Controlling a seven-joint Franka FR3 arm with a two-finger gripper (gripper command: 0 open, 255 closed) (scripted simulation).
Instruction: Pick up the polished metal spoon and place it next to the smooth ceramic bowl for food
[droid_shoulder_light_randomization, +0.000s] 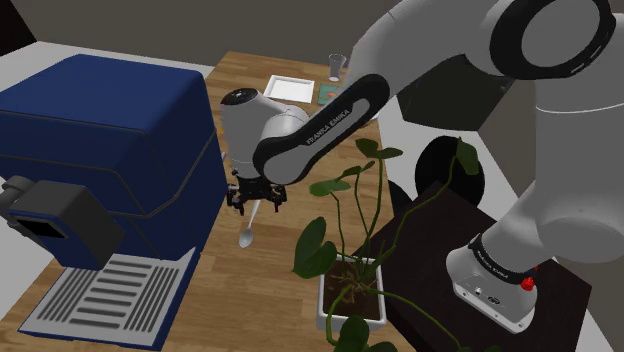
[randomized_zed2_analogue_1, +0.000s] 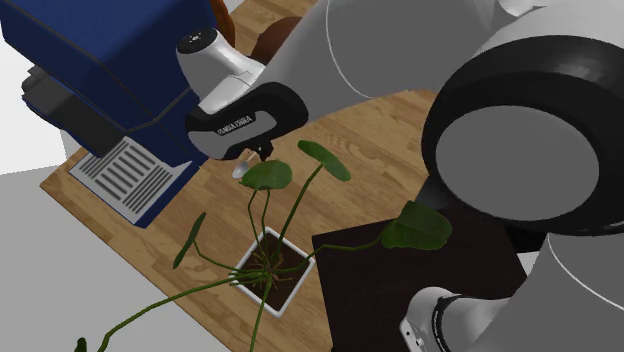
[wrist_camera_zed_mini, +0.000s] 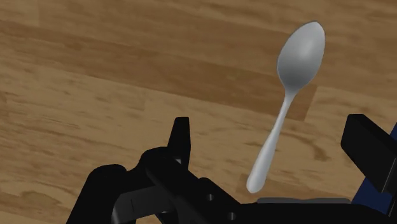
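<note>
Your work surface is a wooden table (droid_shoulder_light_randomization: 225, 295), and most of its edge on the shoulder view's left is taken by a big dark-blue machine (droid_shoulder_light_randomization: 110, 130) with a grey slatted tray at its foot. You see the white arm (droid_shoulder_light_randomization: 420, 50) rise from the black stand (droid_shoulder_light_randomization: 450, 240) at the near corner and bend down over the middle of the table. A leafy plant (droid_shoulder_light_randomization: 345, 250) in a white planter (droid_shoulder_light_randomization: 352, 300) stands near the stand, just beside the spot where you are working.

Your gripper (droid_shoulder_light_randomization: 255, 204) hangs low over the middle of the table, between the machine and the planter. Its fingers (wrist_camera_zed_mini: 181, 137) stand wide apart and hold nothing. The spoon (wrist_camera_zed_mini: 286, 108), plain grey, appears to lie flat on the wood with its handle end between the fingers and its bowl pointing away from the hand. Neither finger touches it.

So you are at the very start, by my reading: the hand is lined up over the handle, but the grasp is not yet made. Closing on the handle, lifting, carrying and setting down are all left to do. At the far end of the table you have a white square dish (droid_shoulder_light_randomization: 288, 88) and a glass (droid_shoulder_light_randomization: 336, 66); I cannot tell for certain which thing is the bowl.
</note>
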